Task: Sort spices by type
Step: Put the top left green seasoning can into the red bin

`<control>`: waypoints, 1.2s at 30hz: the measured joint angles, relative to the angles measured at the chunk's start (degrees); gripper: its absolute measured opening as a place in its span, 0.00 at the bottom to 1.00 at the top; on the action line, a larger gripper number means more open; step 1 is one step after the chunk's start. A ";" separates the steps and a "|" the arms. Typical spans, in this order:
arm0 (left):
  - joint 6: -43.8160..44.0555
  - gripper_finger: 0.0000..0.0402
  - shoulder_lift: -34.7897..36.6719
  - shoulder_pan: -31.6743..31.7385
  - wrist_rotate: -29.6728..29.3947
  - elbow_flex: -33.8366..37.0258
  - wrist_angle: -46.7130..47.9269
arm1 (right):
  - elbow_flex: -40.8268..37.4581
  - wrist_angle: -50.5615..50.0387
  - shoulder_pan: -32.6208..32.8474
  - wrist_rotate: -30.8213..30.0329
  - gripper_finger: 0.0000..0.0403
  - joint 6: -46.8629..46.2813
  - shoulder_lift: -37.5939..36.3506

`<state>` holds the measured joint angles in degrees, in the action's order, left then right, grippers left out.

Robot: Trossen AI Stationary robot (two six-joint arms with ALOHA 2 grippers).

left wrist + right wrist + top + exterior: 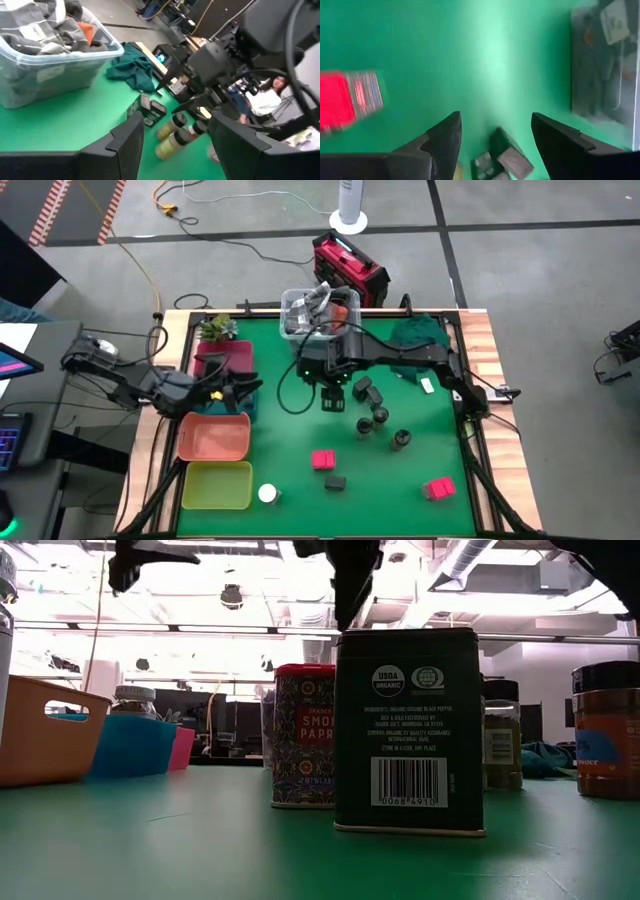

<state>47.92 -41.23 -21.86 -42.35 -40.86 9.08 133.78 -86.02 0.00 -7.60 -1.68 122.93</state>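
black box (408, 730) upright, right pincer (334, 402) open

Showing bright colours on a green table mat (300, 440).
Sitting lower centre and lower right: pink-red boxes (323, 460); lower left: orange tray (213, 437), yellow-green tray (216, 485), white-topped jar (267, 493).

Free room: bare green worktop (290, 470) between the trays on the left and the central spices.
Obstacles: right gripper (333, 402) above the black boxes (362, 389) and dark jars (380, 418); clear bin (310, 315) at the far edge; pink-red box (323, 460) and black box (335, 482) toward the near edge.
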 joint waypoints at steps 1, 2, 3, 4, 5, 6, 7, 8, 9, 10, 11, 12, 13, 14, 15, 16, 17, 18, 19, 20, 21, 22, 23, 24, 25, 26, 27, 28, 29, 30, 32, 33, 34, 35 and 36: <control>0.34 0.53 0.00 -0.88 -0.43 -0.02 -0.09 | 0.00 0.38 0.03 -0.02 0.66 1.65 0.00; 0.71 0.53 0.00 -1.69 -0.86 -0.01 -0.07 | 0.00 0.78 -0.17 -0.02 0.66 3.09 0.00; 0.94 0.53 0.00 -2.42 -1.19 -0.02 -0.07 | 0.00 1.30 -0.54 0.00 0.66 4.21 0.00; 1.09 0.53 0.00 -3.19 -1.60 -0.02 -0.08 | 0.00 1.72 -1.14 0.00 0.66 5.00 0.00; 1.34 0.53 -0.01 -3.98 -2.23 -0.01 -0.06 | 0.00 2.01 -1.83 0.02 0.66 5.65 0.00; 1.52 0.53 -0.02 -4.75 -2.90 0.00 -0.03 | 0.00 2.26 -2.55 0.00 0.66 6.23 0.00; 1.84 0.53 0.00 -5.41 -3.42 0.00 -0.06 | 0.00 2.39 -3.25 0.02 0.66 6.54 0.02; 2.04 0.53 -0.02 -6.03 -4.27 0.00 0.01 | 0.00 2.71 -3.95 0.44 0.66 6.80 0.02; 2.20 0.53 -0.02 -6.63 -4.54 0.00 0.11 | 0.00 3.47 -4.62 0.98 0.66 7.08 0.02; 2.35 0.53 -0.02 -7.18 -4.87 0.00 0.28 | -0.10 4.30 -5.19 1.66 0.66 7.36 0.02; 2.37 0.53 -0.02 -7.61 -5.01 -0.01 0.51 | -0.38 5.18 -5.48 2.15 0.66 7.59 0.02; 2.32 0.53 -0.02 -7.99 -5.25 0.00 0.61 | -0.93 6.17 -5.67 2.49 0.66 7.81 0.02; 2.16 0.53 -0.02 -8.34 -5.49 0.00 0.63 | -1.53 7.10 -5.79 3.10 0.66 7.83 0.02; 2.01 0.53 -0.02 -8.63 -5.80 0.00 0.76 | -2.44 8.29 -5.76 3.33 0.66 7.74 0.02; 1.93 0.53 -0.02 -8.87 -6.27 0.00 1.00 | -3.67 9.60 -5.56 3.67 0.66 7.63 -0.08; 1.90 0.53 -0.01 -9.05 -7.15 0.00 1.22 | -5.08 10.87 -5.25 4.35 0.66 7.51 -0.25; 1.89 0.53 -0.02 -9.16 -7.70 0.00 1.61 | -6.59 12.40 -4.77 4.82 0.66 7.34 -0.60; 1.90 0.53 -0.02 -9.21 -8.27 0.00 2.10 | -8.31 14.26 -4.16 4.99 0.66 7.30 -1.17; 1.95 0.53 -0.02 -9.21 -8.70 0.00 2.59 | -10.30 16.05 -3.51 5.22 0.66 7.29 -1.99; 2.07 0.53 -0.02 -9.21 -8.94 0.00 3.03 | -12.36 17.75 -2.99 5.39 0.66 7.20 -3.01; 2.30 0.53 -0.02 -9.21 -9.18 0.00 3.62 | -14.60 19.46 -2.56 5.61 0.66 6.98 -4.26; 2.37 0.53 -0.02 -9.21 -9.38 0.00 4.11 | -17.19 21.31 -2.16 5.89 0.66 6.62 -5.87; 2.41 0.53 -0.02 -9.21 -9.44 0.00 4.36 | -19.94 23.07 -2.07 6.00 0.66 6.33 -7.57; 2.43 0.53 -0.02 -9.21 -9.44 0.00 4.49 | -22.78 24.76 -2.11 6.05 0.66 6.03 -9.39; 2.43 0.53 -0.02 -9.21 -9.44 0.00 4.63 | -25.77 26.18 -2.19 6.07 0.66 5.78 -11.39; 2.38 0.53 -0.02 -9.21 -9.44 0.00 4.71 | -28.76 27.36 -2.25 6.05 0.66 5.55 -13.19; 2.30 0.53 0.00 -9.21 -9.44 0.00 4.83 | -31.48 28.16 -2.33 6.05 0.66 5.35 -14.89; 2.20 0.53 -0.02 -9.21 -9.42 0.00 5.05 | -34.00 29.17 -2.40 6.02 0.66 5.40 -16.34; 2.02 0.53 -0.02 -9.21 -9.39 0.00 5.22 | -36.28 29.88 -2.46 6.03 0.66 5.89 -17.52; 1.80 0.53 -0.02 -9.21 -9.39 0.00 5.28 | -38.13 29.98 -2.41 6.03 0.66 6.72 -18.54; 1.49 0.53 -0.02 -9.21 -9.37 0.00 5.26 | -40.76 29.77 -2.39 6.03 0.66 8.51 -19.72; 1.45 0.53 -0.02 -9.21 -9.37 0.00 5.26 | -41.89 29.83 -2.38 6.03 0.66 9.23 -20.21; 1.45 0.53 -0.02 -9.20 -9.37 0.00 5.26 | -42.91 29.49 -2.38 6.05 0.66 9.83 -20.44; 1.43 0.53 -0.02 -9.21 -9.37 0.00 5.26 | -43.72 28.67 -2.46 6.05 0.66 10.55 -20.59; 1.43 0.53 -0.02 -9.21 -9.37 0.00 5.29 | -44.39 27.87 -2.61 6.03 0.66 11.13 -20.59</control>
<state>49.34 -41.25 -31.07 -51.72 -40.86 14.37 89.38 -58.15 -2.60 -1.56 9.45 102.35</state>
